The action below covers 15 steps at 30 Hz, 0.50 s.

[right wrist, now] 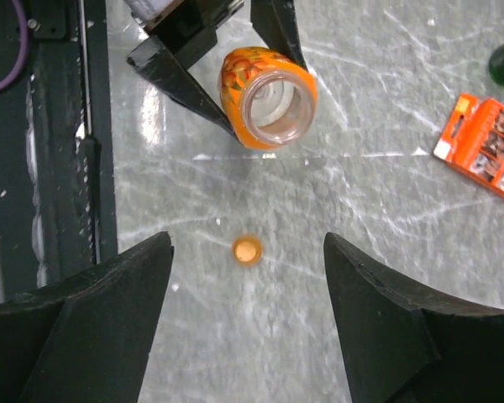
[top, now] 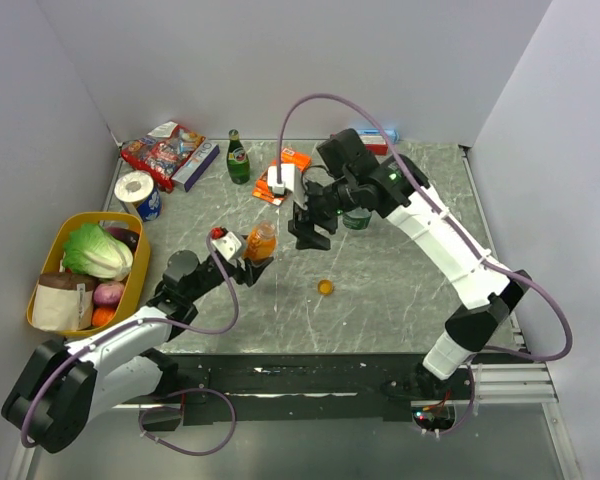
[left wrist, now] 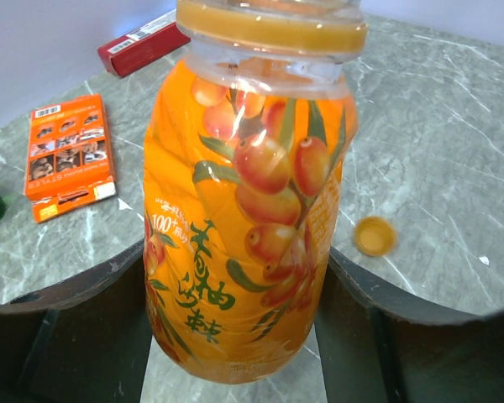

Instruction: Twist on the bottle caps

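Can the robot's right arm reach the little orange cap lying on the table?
Probably yes. The right gripper hangs open and empty above the orange cap, which lies alone on bare table. The left gripper holds the orange bottle off to one side, out of the way.

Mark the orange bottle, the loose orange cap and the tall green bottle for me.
orange bottle (left wrist: 252, 235): left wrist view, middle of its label.
orange cap (right wrist: 247, 249): right wrist view, centre of the cap.
green bottle (top: 238, 162): top view, its body.
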{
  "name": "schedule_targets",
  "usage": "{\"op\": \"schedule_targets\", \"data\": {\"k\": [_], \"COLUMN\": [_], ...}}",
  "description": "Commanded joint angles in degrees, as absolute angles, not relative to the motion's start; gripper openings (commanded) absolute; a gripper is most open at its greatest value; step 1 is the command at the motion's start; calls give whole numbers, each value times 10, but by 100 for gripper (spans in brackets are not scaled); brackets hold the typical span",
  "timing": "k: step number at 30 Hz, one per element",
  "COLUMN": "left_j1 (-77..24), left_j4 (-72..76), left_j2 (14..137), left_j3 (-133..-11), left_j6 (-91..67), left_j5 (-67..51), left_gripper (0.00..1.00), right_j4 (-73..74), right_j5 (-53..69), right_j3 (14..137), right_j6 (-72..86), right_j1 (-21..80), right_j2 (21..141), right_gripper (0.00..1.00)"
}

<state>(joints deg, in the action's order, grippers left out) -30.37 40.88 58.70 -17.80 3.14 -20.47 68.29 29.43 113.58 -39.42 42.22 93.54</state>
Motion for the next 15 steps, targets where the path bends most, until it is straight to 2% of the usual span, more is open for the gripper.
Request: {"op": "schedule_targets", "data": {"k": [1, 8, 15], "left_j1": [-294, -292, -293], "left_j4": [401, 356, 317], "left_j2": [570, 540, 526], "left_j3": [-209, -210, -222], "left_j6": [18, 15, 9], "left_j5": [-219, -207, -211], "left_gripper": [1, 1, 1], "right_j4": [624, 518, 417], "right_j5": [307, 264, 365], "right_j3": [1056, 836, 915], "right_j6": [-398, -457, -311], "right_j1": [396, 387, 387], "right_j2": [902, 816, 814], "right_gripper": [78, 73, 76]}}
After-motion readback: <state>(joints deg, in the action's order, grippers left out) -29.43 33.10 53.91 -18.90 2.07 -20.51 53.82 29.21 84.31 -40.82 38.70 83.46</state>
